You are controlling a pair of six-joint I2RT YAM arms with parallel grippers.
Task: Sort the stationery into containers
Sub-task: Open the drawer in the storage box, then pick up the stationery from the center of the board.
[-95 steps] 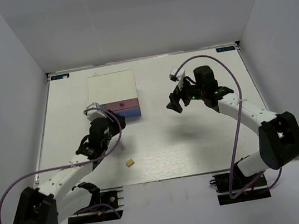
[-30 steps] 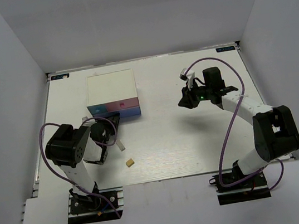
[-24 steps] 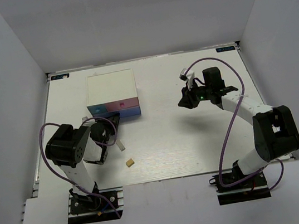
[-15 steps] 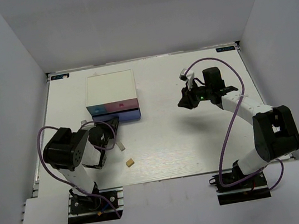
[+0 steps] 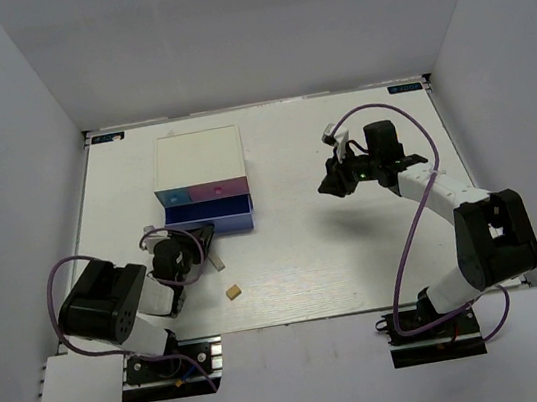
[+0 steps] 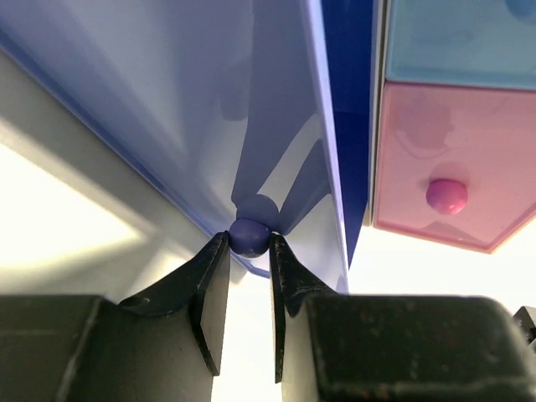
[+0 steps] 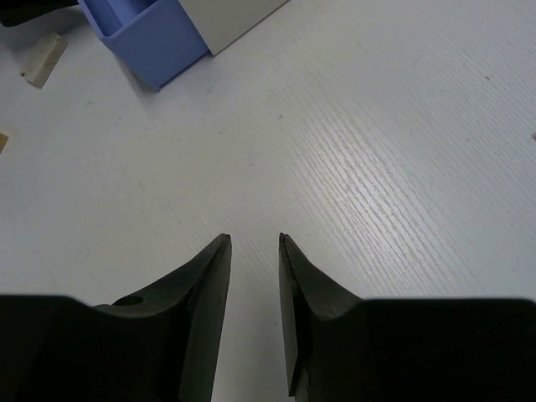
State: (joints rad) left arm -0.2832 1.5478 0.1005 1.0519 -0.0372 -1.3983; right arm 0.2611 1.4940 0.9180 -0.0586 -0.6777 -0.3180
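White table point(image 5: 357, 248) carries a white-topped drawer box point(image 5: 200, 158). Its violet drawer point(image 5: 209, 220) stands pulled out, the inside showing plain blue. At its front the left gripper point(image 6: 249, 243) pinches the knob point(image 6: 249, 235). Over bare table, the right gripper point(image 7: 254, 243) hovers with its fingers narrowly apart, holding nothing. A white eraser point(image 5: 215, 263) and a tan eraser point(image 5: 232, 291) lie near the drawer.

White table point(image 5: 357, 248) between plain grey walls point(image 5: 5, 129).

No legible text, number or brand appears in any view. A small blue sticker point(image 5: 108, 138) lies on the table point(image 5: 360, 268) well beyond the left gripper point(image 5: 205, 237). A second sticker point(image 5: 403, 89) lies beyond the right gripper point(image 5: 325, 188). Print on both is too small to read.
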